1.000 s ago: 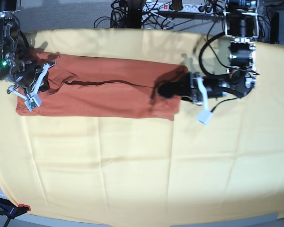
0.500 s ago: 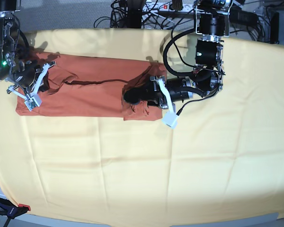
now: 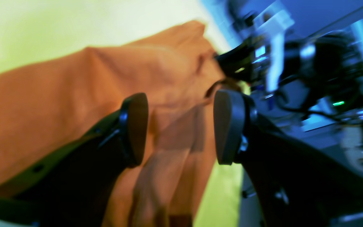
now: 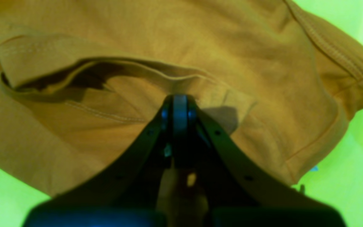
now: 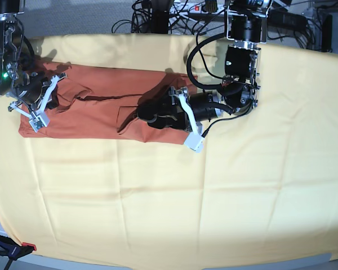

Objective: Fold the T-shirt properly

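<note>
The rust-orange T-shirt (image 5: 96, 115) lies as a long band across the back left of the table, its right end folded over toward the middle. My left gripper (image 5: 145, 115) hovers low over that folded end. In the left wrist view its jaws (image 3: 180, 126) stand open, with the T-shirt (image 3: 58, 104) lying beyond the dark pads (image 3: 135, 126) and not pinched. My right gripper (image 5: 48, 101) is at the shirt's left end. In the right wrist view it (image 4: 180, 102) is shut on a folded edge of the T-shirt (image 4: 232, 47).
A large pale yellow cloth (image 5: 158, 197) covers the table under the shirt. Cables and a power strip (image 5: 180, 10) run along the back edge. A clamp (image 5: 11, 247) sits at the front left corner. The right arm (image 3: 263, 56) shows blurred in the left wrist view.
My left arm has carried the shirt's right end leftward, folding it over the body, and its jaws have opened. The right gripper has stayed in place, shut on the left end.
</note>
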